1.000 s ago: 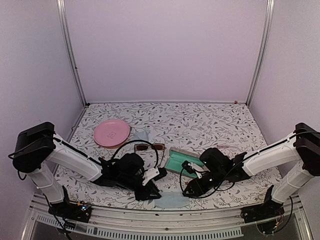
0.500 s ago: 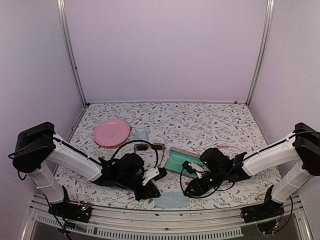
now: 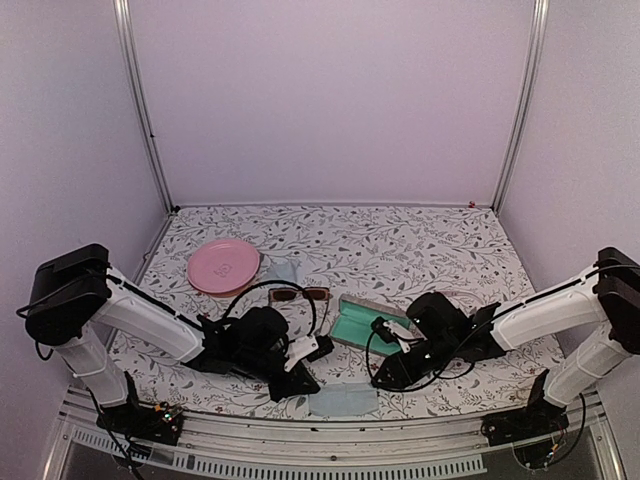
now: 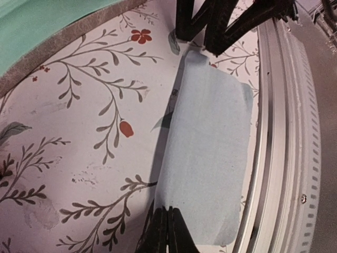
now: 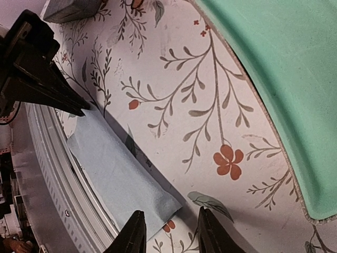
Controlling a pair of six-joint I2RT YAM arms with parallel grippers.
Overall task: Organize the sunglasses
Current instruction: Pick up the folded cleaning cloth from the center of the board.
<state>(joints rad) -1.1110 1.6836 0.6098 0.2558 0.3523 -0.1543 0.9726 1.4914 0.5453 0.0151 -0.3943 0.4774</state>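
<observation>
The dark-framed sunglasses (image 3: 300,294) with reddish-brown lenses lie on the table beyond both grippers. I cannot make out the pink-framed pair. An open case with a green lining (image 3: 365,322) lies right of them; it also shows in the right wrist view (image 5: 284,79). A pale blue cloth (image 3: 343,400) lies at the front edge. My left gripper (image 3: 300,384) is shut on the cloth's left edge (image 4: 210,158), fingertips together (image 4: 167,224). My right gripper (image 3: 386,378) is open, its fingers straddling the cloth's right corner (image 5: 169,232), and it holds nothing.
A pink plate (image 3: 224,266) sits at the back left with a second pale cloth (image 3: 284,270) beside it. The metal front rail (image 4: 284,158) runs right along the cloth. A grey-blue case end (image 5: 68,8) shows behind the left gripper.
My right gripper has shifted slightly to the right, still open. The left gripper has closed on the cloth; the cloth has barely moved.
</observation>
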